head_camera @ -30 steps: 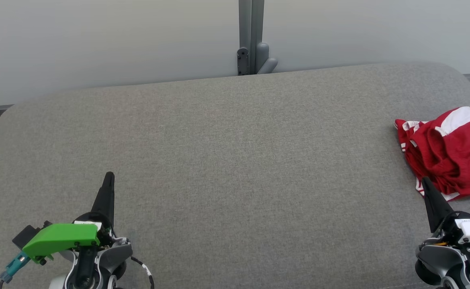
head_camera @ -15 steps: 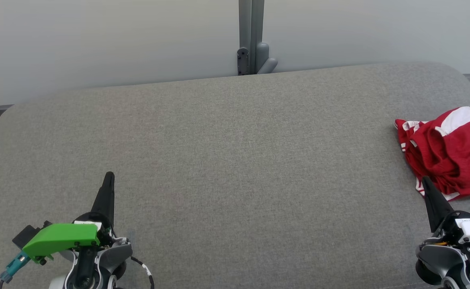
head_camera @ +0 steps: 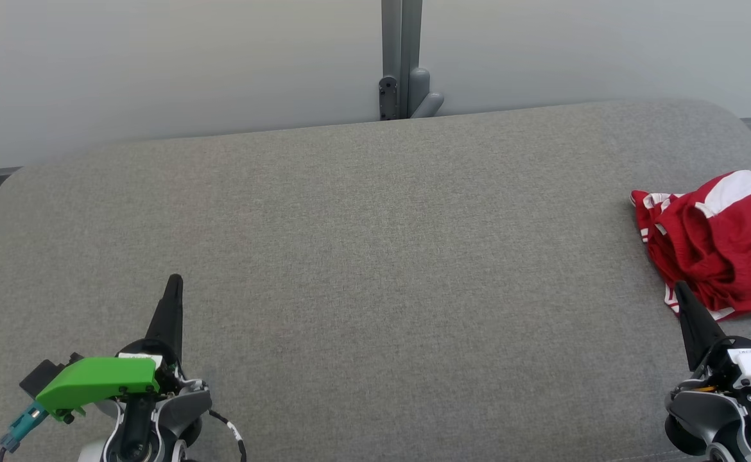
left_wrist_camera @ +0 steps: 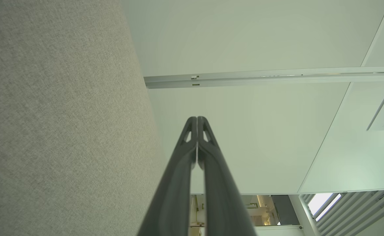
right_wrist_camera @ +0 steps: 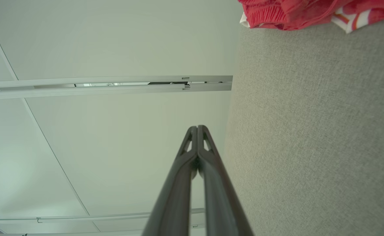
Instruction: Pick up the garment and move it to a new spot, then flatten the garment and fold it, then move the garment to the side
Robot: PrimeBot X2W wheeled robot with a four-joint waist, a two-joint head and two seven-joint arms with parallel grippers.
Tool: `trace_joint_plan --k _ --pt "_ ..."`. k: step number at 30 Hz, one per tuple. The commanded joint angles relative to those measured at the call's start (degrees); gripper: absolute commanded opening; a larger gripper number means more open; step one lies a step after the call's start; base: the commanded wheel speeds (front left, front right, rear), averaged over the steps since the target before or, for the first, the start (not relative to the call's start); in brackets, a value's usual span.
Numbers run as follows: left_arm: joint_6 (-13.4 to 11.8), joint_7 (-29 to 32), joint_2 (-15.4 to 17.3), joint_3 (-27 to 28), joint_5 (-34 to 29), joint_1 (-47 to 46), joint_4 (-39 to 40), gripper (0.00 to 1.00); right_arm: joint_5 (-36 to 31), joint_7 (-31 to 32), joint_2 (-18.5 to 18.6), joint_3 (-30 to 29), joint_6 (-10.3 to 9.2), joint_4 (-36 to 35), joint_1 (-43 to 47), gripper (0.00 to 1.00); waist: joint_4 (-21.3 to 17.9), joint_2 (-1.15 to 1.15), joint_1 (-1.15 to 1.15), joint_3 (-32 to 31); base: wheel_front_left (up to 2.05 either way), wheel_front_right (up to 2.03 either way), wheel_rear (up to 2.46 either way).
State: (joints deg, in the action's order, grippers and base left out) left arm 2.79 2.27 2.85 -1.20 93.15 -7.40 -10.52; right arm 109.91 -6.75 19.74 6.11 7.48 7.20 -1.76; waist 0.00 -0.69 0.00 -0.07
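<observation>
A crumpled red garment [head_camera: 722,240] with white panels lies in a heap at the far right of the grey padded surface [head_camera: 375,256], running off the head view's right edge. Its edge also appears in the right wrist view as red garment [right_wrist_camera: 297,11] at the top. My right gripper [head_camera: 678,289] is shut and empty at the lower right, its tip just in front of the heap's near edge. In its own view the right gripper [right_wrist_camera: 197,127] has its fingers pressed together. My left gripper [head_camera: 174,281] rests shut and empty at the lower left, far from the cloth; left gripper [left_wrist_camera: 197,118] shows the same.
A pale wall [head_camera: 157,64] with a grey post [head_camera: 401,58] stands behind the surface's far edge. The surface has rounded corners at the far left and far right. Wide bare fabric stretches between the two grippers.
</observation>
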Motion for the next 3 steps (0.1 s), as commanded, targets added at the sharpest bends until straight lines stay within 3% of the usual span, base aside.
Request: trace_joint_plan --k 1,3 --pt "0.3 0.0 0.0 0.2 0.2 -0.5 0.2 0.0 0.7 -0.3 0.3 0.1 0.02 -0.2 0.4 0.0 0.0 0.69 0.0 0.0 0.0 0.0 0.0" --pt "0.3 0.0 0.0 0.2 0.2 -0.5 0.2 0.0 0.7 -0.4 0.4 0.2 0.01 -0.3 0.4 0.0 0.0 0.69 0.0 0.0 0.0 0.0 0.0"
